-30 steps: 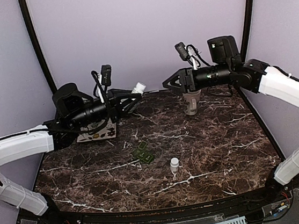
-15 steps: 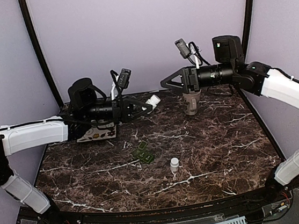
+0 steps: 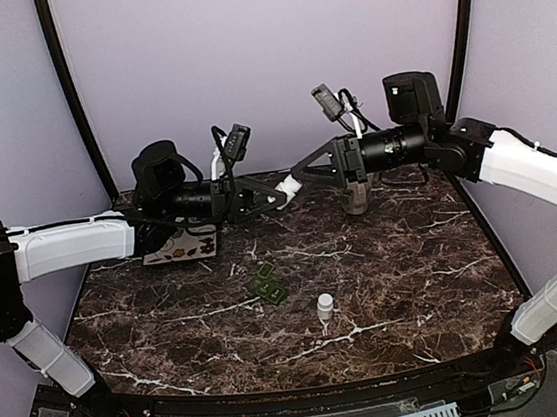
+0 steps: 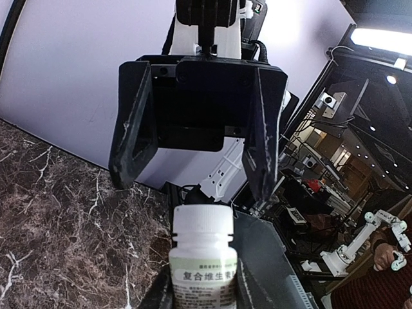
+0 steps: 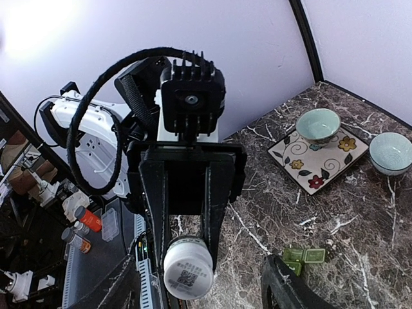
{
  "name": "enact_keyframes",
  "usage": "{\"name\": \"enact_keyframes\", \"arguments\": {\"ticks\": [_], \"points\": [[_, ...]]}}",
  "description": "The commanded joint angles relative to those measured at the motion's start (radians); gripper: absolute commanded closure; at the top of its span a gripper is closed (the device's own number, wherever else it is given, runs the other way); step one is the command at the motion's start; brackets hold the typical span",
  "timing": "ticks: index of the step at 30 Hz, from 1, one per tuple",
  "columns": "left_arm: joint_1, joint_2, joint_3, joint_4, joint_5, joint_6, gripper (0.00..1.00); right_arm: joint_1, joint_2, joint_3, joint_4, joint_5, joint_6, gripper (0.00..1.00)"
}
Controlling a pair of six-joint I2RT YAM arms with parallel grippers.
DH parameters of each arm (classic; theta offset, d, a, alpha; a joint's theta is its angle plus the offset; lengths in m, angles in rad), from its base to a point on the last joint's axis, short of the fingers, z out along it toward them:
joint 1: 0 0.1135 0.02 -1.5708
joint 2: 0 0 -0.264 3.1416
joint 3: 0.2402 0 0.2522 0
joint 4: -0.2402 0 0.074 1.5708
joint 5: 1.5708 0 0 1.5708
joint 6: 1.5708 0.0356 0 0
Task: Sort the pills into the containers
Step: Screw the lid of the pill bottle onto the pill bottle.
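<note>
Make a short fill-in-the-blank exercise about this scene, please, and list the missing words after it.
1. Of the two arms, the ___ one holds the bottle.
2. The right gripper faces that bottle with its jaws ___.
3. The box that lies on the table is ___ in colour.
Missing words: left; open; green.

Desk (image 3: pixel 418 283): dark marble top, white veining. Green containers (image 3: pixel 270 285) lie flat near centre. Small white bottle (image 3: pixel 325 309) stands upright just right of them and nearer, not touching. Cream mug (image 3: pixel 356 198) at far edge, right of centre. Floral tile (image 3: pixel 180 246) far left, teal bowl (image 5: pixel 391 152) on the desk beside it.
</note>
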Motion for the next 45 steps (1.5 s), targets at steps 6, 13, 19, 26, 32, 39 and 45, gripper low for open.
{"name": "enact_keyframes", "arguments": {"ticks": [6, 13, 19, 26, 32, 39, 45], "points": [[0.015, 0.01, 0.042, 0.069, 0.046, -0.035, 1.0, 0.025, 0.021, 0.056, -0.002, -0.039, -0.012, 0.43], [0.02, 0.018, 0.047, 0.087, 0.06, -0.051, 1.0, 0.026, 0.036, 0.061, -0.006, -0.049, -0.012, 0.48], [0.022, 0.022, 0.046, 0.094, 0.064, -0.057, 1.0, 0.027, 0.047, 0.071, -0.012, -0.056, -0.012, 0.5], [0.023, 0.026, 0.044, 0.101, 0.069, -0.062, 1.0, 0.029, 0.06, 0.083, -0.02, -0.065, -0.013, 0.6], [0.023, 0.031, 0.049, 0.103, 0.071, -0.061, 1.0, 0.033, 0.076, 0.105, -0.047, -0.065, -0.014, 0.98], [0.023, 0.007, 0.063, 0.016, -0.002, 0.035, 1.0, 0.036, 0.111, 0.141, -0.077, -0.036, 0.036, 1.0], [0.01, -0.056, 0.077, -0.098, -0.193, 0.21, 1.0, 0.036, 0.174, 0.211, -0.153, 0.017, 0.111, 1.0]]}}
